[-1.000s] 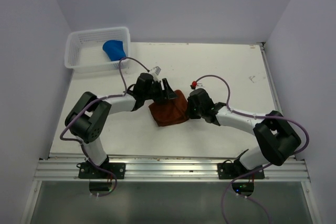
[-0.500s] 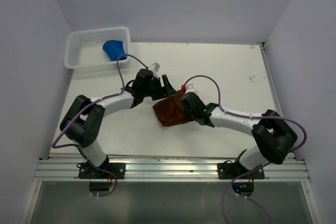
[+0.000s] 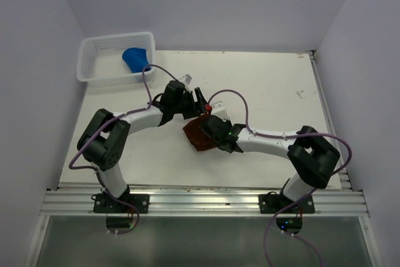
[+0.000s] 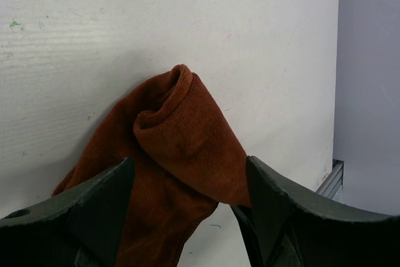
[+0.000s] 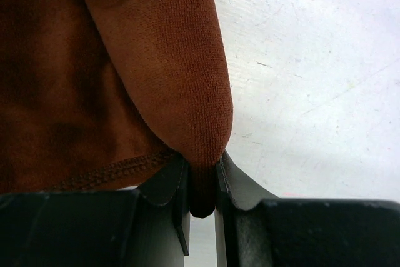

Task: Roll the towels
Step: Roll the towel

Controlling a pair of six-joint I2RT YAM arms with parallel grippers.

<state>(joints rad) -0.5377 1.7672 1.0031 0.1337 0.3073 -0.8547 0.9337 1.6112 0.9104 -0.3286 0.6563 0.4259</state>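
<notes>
"Two towels to locate. Where is each, and what room surrounds it?"

"Rust-brown towel (image 3: pixel 197 136): lies on the white surface (image 3: pixel 275 85), slightly left of centre, well apart from every edge. Broad white area extends to its right and far side. Walls close the left, far and right sides. A metal rail (image 3: pixel 206 199) runs along the near edge."

"State of the right tool (image 5: pixel 201 170)?"

"Closed on the rust-brown towel. A rounded fold of the cloth is pinched between its two fingers, low over the surface. A stitched hem shows just left of the pinch."

"State of the left tool (image 4: pixel 189 164)?"

"Spread wide. It stands over the far-left part of the same towel, with a rolled, raised end of the cloth between the two fingers. No clamping is visible. Whether either finger touches the cloth cannot be determined."

"Containers?"

"One white mesh basket (image 3: pixel 94 70), at the far left corner of the surface, well apart from both tools. Contents: the blue towel (image 3: pixel 134 59), bunched against the basket's right-hand wall."
</notes>
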